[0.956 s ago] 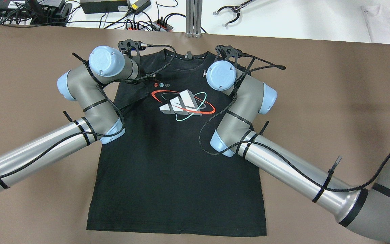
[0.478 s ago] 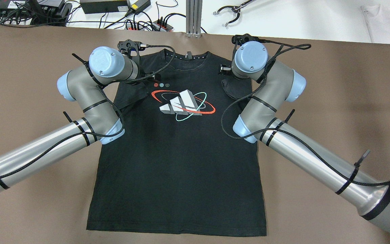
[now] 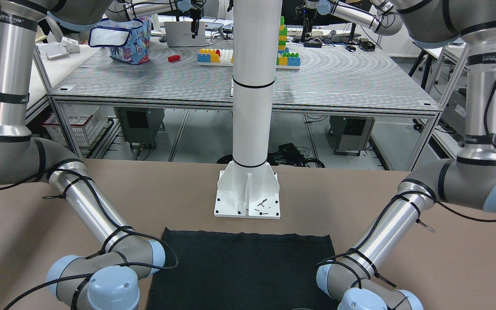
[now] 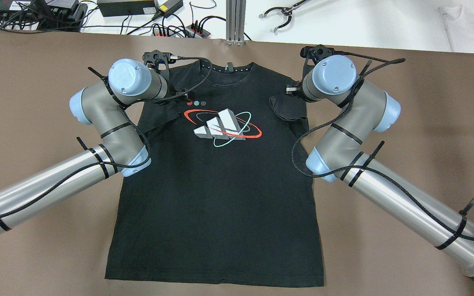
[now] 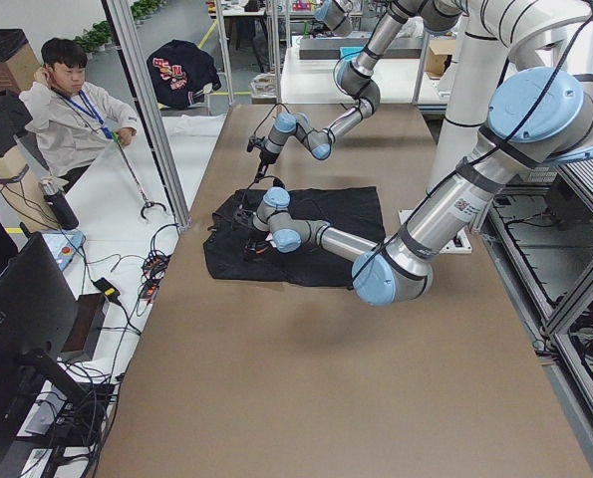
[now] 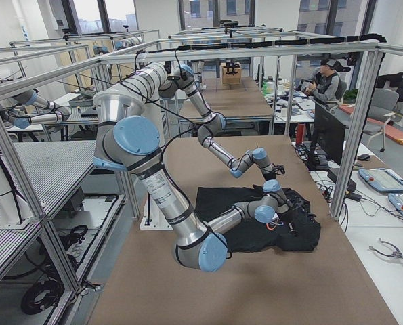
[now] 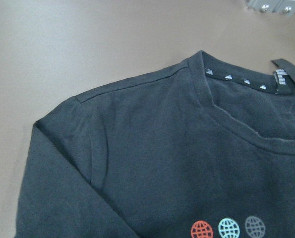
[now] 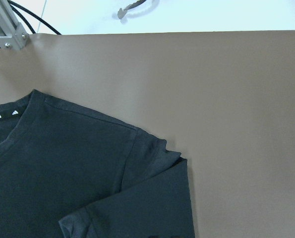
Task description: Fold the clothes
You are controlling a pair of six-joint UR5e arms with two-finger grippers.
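The clothes are a black T-shirt (image 4: 216, 185) with a red, white and teal chest print, lying flat on the brown table with its collar at the far side. Both sleeves lie folded inward: the left sleeve (image 4: 159, 117) and the right sleeve (image 4: 286, 109). My left gripper (image 4: 184, 93) hovers over the left chest beside the small globe marks. My right gripper (image 4: 290, 88) sits over the right shoulder. Neither wrist view shows fingers, only the shirt's shoulders (image 7: 137, 124) (image 8: 88, 163), so I cannot tell whether either gripper is open or shut. The shirt's hem (image 3: 248, 237) lies in front of the pillar.
A white pillar base (image 3: 248, 193) stands at the near table edge. Beyond the far edge are an aluminium post (image 4: 235, 20), cables and power strips (image 4: 171, 28), a grabber tool (image 4: 280, 16) and a white cloth (image 4: 467, 24). A person (image 5: 77, 110) sits past that edge.
My right arm has swung right, from over the chest out to the right shoulder, leaving the right sleeve folded onto the shirt. The left arm has stayed put.
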